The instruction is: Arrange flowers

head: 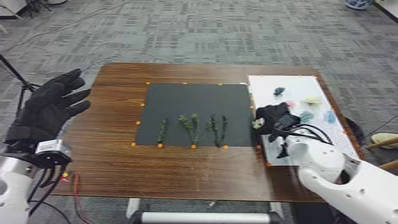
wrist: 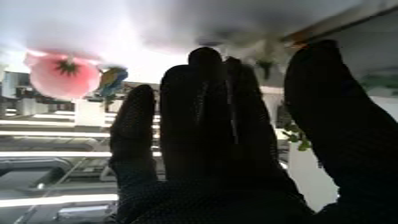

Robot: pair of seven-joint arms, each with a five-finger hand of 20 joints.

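- One counter (head: 102, 165)
- One dark mat (head: 182, 95)
- One white board (head: 266, 82)
- Green stems (head: 163, 131) on the mat: at least four; a forked one might be two
- One pink flower (head: 290, 103)
- One cream flower (head: 312, 100)
- One dark blue flower (head: 279, 91)
- Two pale blue flowers (head: 306, 116)
- One whitish flower (head: 258, 123)
- Orange marks (head: 194, 146): several, too small to count surely
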